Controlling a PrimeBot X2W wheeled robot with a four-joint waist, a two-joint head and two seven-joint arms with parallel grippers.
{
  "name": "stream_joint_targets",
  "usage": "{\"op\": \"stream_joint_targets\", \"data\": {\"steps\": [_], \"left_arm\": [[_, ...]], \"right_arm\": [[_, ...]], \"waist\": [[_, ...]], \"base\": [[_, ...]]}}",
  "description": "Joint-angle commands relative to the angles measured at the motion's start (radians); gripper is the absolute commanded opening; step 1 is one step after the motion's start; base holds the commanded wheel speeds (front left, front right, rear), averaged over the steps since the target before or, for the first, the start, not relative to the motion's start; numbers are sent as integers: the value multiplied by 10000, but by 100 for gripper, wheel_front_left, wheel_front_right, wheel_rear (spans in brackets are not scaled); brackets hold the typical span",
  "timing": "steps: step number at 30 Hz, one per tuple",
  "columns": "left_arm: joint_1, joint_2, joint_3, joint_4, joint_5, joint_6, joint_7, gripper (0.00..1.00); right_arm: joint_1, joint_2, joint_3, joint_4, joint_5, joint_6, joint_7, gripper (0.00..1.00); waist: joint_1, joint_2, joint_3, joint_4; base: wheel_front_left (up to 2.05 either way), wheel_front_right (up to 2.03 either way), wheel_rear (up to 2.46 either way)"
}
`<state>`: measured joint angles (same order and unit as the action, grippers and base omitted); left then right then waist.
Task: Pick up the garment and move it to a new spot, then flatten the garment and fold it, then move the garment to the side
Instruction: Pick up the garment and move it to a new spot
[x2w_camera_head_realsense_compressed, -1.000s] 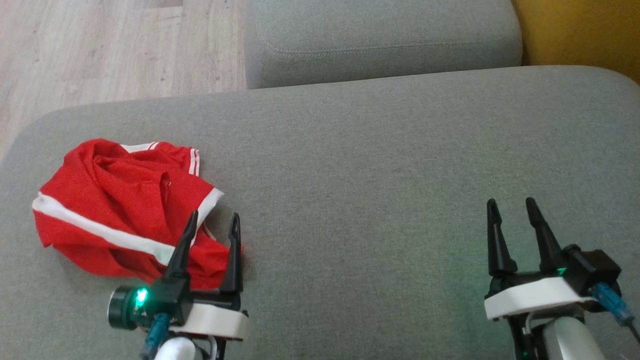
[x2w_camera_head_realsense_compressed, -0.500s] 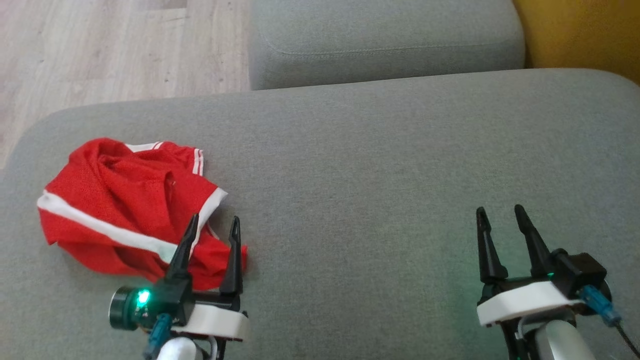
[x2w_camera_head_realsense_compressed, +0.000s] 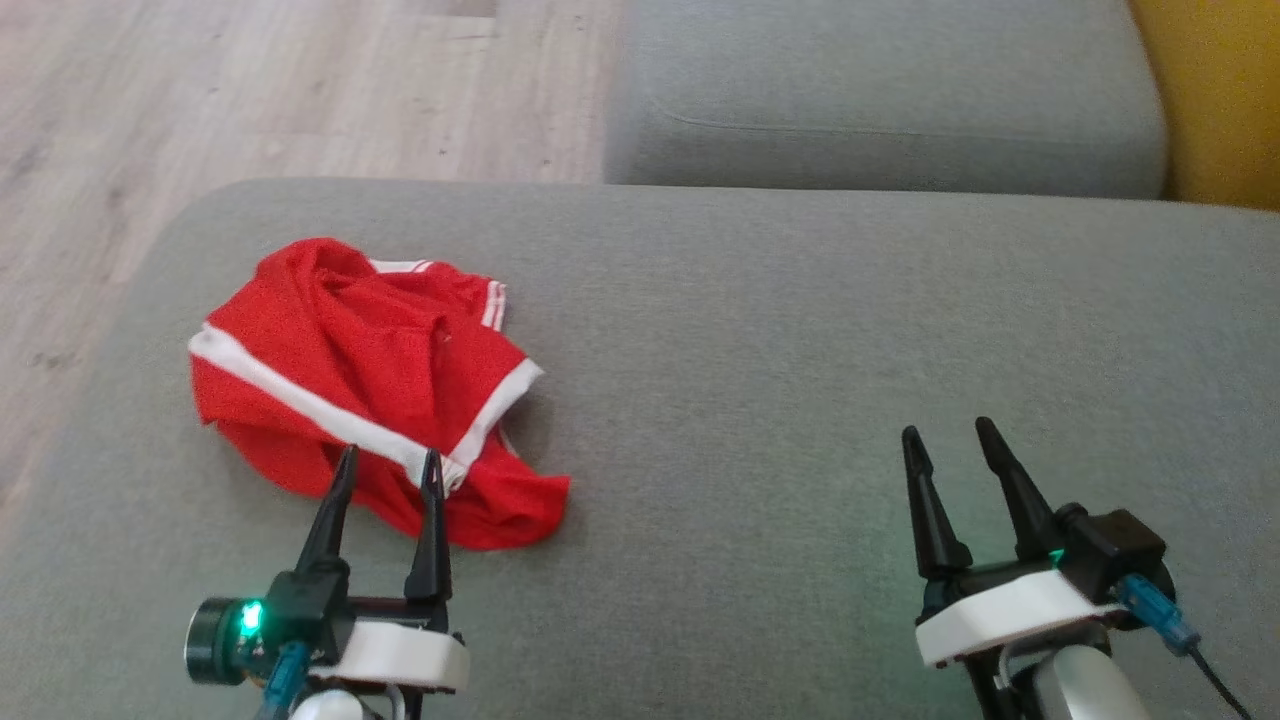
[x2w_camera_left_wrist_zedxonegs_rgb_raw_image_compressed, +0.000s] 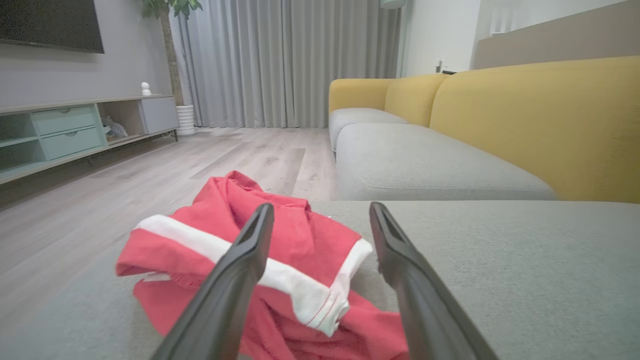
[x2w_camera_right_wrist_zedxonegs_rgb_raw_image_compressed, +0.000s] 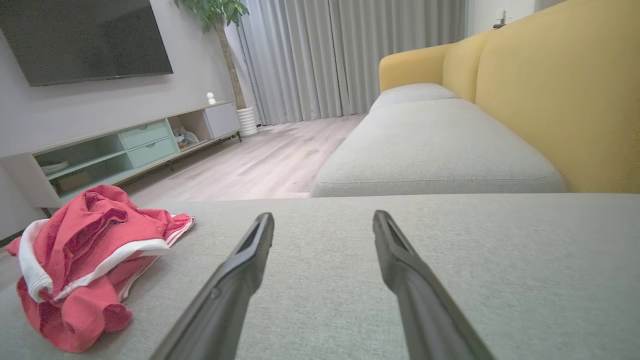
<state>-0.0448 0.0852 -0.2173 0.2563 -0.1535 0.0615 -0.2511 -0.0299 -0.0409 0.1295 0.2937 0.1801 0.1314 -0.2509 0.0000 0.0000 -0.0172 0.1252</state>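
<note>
A crumpled red garment (x2w_camera_head_realsense_compressed: 370, 385) with white stripes lies in a heap on the left part of the grey sofa cushion (x2w_camera_head_realsense_compressed: 800, 350). My left gripper (x2w_camera_head_realsense_compressed: 388, 462) hovers open just in front of the heap's near edge, its fingertips over the red cloth and nothing between them. In the left wrist view the garment (x2w_camera_left_wrist_zedxonegs_rgb_raw_image_compressed: 280, 260) sits right beyond my open left gripper (x2w_camera_left_wrist_zedxonegs_rgb_raw_image_compressed: 320, 210). My right gripper (x2w_camera_head_realsense_compressed: 945, 435) stands open over bare cushion far to the right. From the right wrist view the garment (x2w_camera_right_wrist_zedxonegs_rgb_raw_image_compressed: 80, 250) lies well off to the left of the open right gripper (x2w_camera_right_wrist_zedxonegs_rgb_raw_image_compressed: 322, 217).
A second grey seat cushion (x2w_camera_head_realsense_compressed: 880, 90) lies beyond the first, with the yellow sofa back (x2w_camera_head_realsense_compressed: 1215, 90) at far right. Wooden floor (x2w_camera_head_realsense_compressed: 250, 90) drops off beyond the cushion's left and far-left edge. A TV cabinet (x2w_camera_right_wrist_zedxonegs_rgb_raw_image_compressed: 125, 150) stands across the room.
The head camera has swung left, shifting the whole picture rightward. My left gripper has drawn back a little toward the garment's near edge. The garment lies as before.
</note>
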Motion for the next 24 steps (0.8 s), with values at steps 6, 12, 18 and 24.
{"op": "stream_joint_targets", "data": {"steps": [6,12,18,24], "left_arm": [[-163,3,653,-317,263,-85,-107,100],[-21,22,895,-324,400,-149,-107,100],[56,26,1027,-322,461,-207,-107,100],[141,8,1166,-349,508,-268,-107,100]], "right_arm": [[-232,-93,624,-368,487,-7,-109,100],[-106,-93,929,-409,722,-7,-109,100],[-38,-93,1078,-411,823,-7,-109,100],[24,-93,1151,-430,838,-7,-109,100]], "waist": [[0,0,-184,927],[0,0,-354,1607],[0,0,-438,1981],[0,0,-439,2198]], "base": [[0,0,0],[0,0,0],[0,0,0],[0,0,0]]}}
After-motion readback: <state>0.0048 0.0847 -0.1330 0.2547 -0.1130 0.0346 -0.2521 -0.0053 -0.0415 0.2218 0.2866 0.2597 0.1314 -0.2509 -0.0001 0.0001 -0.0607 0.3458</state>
